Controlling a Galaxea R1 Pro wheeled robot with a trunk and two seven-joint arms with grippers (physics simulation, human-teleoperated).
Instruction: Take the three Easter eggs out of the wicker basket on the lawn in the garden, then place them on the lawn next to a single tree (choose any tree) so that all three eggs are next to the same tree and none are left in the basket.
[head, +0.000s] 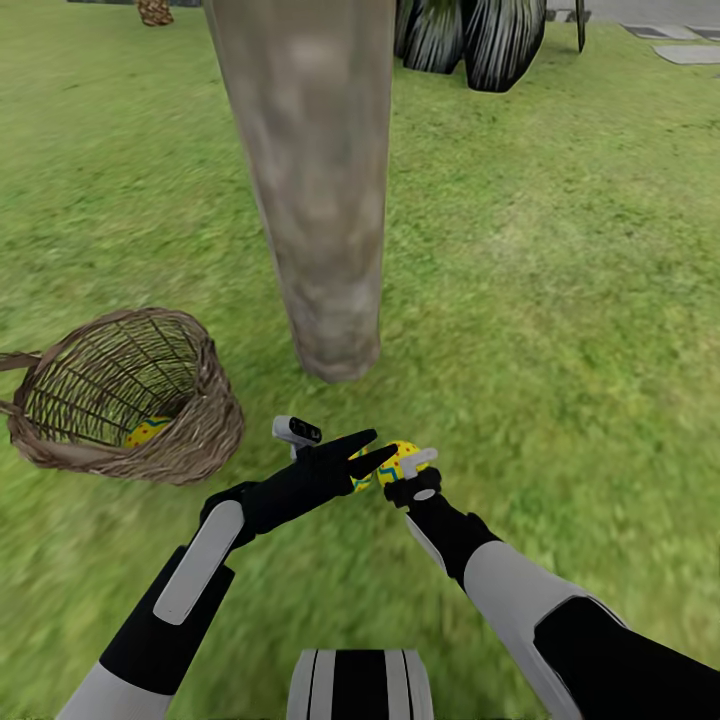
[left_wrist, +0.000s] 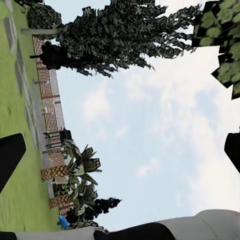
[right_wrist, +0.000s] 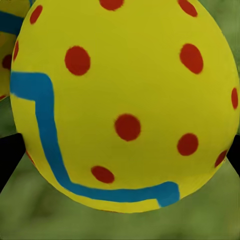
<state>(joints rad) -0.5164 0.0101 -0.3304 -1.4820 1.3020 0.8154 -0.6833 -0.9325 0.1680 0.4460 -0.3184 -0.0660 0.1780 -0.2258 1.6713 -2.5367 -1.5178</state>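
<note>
Eggs beside the trunk, one left in the basket.
Wicker basket (head: 125, 400) lies tipped on the lawn (head: 560, 300) at left, one Easter egg (head: 147, 431) inside. The tree (head: 315, 190) rises just right of it. Below the trunk, the left gripper (head: 362, 450) has its jaws spread, holding nothing. Just right, the right gripper (head: 408, 475) appears to grip a second egg (right_wrist: 125, 100), though I cannot tell how firmly; a third egg (right_wrist: 10, 40) sits just beside it.

We count three eggs: one (head: 146, 431) in the single basket (head: 200, 420), two (head: 398, 462) (head: 361, 478) by the one trunk (head: 320, 190).
</note>
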